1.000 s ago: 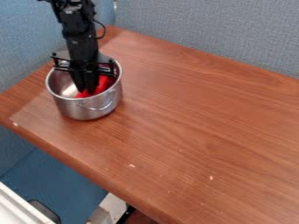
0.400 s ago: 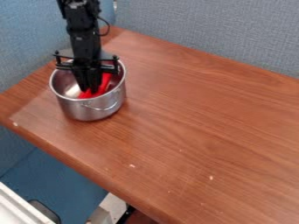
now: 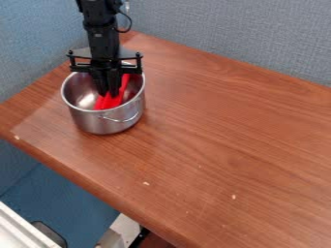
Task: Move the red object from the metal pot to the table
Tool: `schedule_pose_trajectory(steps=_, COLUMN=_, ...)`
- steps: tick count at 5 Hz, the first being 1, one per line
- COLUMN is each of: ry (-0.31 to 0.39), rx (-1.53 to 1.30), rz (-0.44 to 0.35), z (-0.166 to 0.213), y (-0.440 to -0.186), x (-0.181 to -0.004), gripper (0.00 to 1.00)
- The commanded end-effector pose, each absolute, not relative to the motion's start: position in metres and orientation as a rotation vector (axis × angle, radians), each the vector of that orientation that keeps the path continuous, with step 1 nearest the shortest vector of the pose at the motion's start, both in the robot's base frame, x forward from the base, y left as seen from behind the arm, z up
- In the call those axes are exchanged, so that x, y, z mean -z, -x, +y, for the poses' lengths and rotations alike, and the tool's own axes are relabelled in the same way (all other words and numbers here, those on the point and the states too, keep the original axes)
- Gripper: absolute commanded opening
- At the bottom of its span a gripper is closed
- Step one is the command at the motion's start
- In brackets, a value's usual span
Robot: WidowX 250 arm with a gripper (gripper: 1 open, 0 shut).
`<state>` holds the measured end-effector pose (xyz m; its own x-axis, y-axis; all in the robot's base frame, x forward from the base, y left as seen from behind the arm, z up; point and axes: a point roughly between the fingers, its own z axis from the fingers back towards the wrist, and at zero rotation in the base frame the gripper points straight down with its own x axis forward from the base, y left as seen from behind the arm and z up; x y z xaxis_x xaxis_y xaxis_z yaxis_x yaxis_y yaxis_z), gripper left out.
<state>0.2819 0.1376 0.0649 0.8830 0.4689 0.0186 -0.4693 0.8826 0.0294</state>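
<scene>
The metal pot (image 3: 111, 120) stands near the back left corner of the wooden table (image 3: 226, 131). Inside it the red object (image 3: 120, 94) leans against the right wall, its upper end near the rim. My black gripper (image 3: 105, 93) reaches straight down into the pot from above, its jaws shut on the red object. The fingertips are in view inside the pot, against the red object.
A blue-grey wall runs behind the table on the left and at the back. The table's front edge runs diagonally from the left corner to the bottom middle, with floor and a white object below it.
The arm and the pot have both shifted a little to the right, and the gripper has risen a little. The red object stays inside the pot, in the gripper's hold.
</scene>
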Motion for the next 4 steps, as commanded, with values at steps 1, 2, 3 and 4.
schedule_pose_trajectory(steps=1, ry=-0.049, rx=-0.478, rz=-0.092, z=0.14, y=-0.291, x=-0.104, gripper=0.0)
schedule_pose_trajectory(steps=2, ry=-0.038, rx=-0.474, rz=-0.094, z=0.137, y=-0.291, x=-0.122, gripper=0.0)
schedule_pose_trajectory(steps=3, ry=-0.015, rx=-0.457, rz=-0.11, z=0.13, y=-0.293, x=-0.152, gripper=0.0)
schedule_pose_trajectory(steps=4, ry=0.025, rx=-0.491, rz=-0.16, z=0.104, y=-0.297, x=-0.178, gripper=0.0)
